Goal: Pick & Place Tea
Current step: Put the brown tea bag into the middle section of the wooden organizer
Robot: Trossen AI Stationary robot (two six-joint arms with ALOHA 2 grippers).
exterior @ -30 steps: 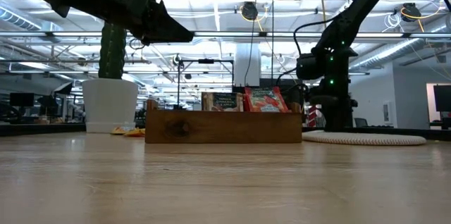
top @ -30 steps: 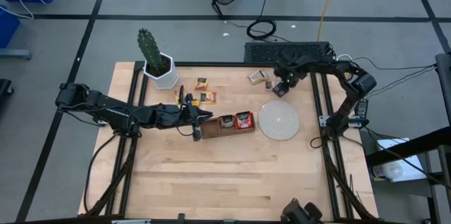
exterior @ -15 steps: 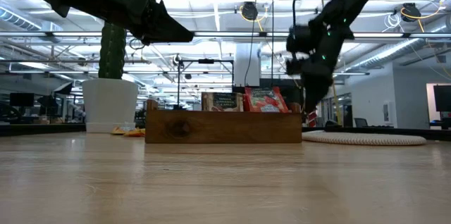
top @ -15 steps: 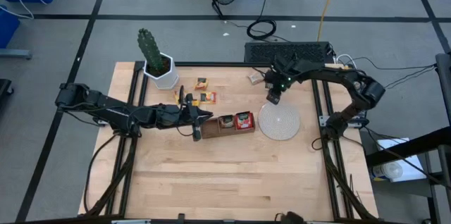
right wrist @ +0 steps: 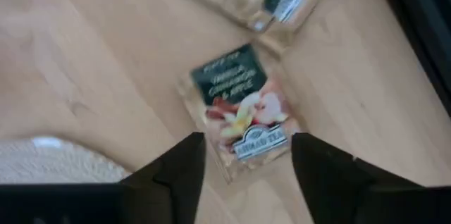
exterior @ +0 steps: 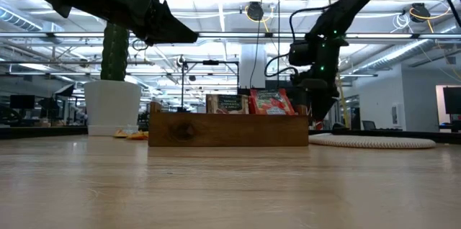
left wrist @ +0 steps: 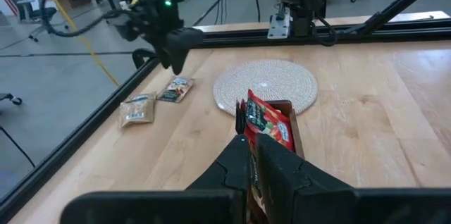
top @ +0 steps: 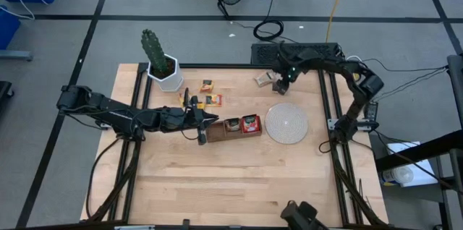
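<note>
Two tan tea sachets lie flat on the table near its far right corner. My right gripper hangs over them, open and pointing down. In the right wrist view its fingers stand on either side of the green-labelled sachet, above it and apart from it. The wooden tray holds a brown sachet and a red sachet, both on edge. My left gripper is shut with nothing in it, above the tray's left end. More yellow and red sachets lie behind the tray.
A round whitish woven disc lies right of the tray. A cactus in a white pot stands at the far left. A dark metal frame rail runs along the table's far and right edges. Bare wood fills the near half.
My right gripper swung from the far right toward the disc's far rim, tipping as it went. It then drew back toward the table's far edge and now hangs over the tan sachets. The sachets and my left arm have kept still.
</note>
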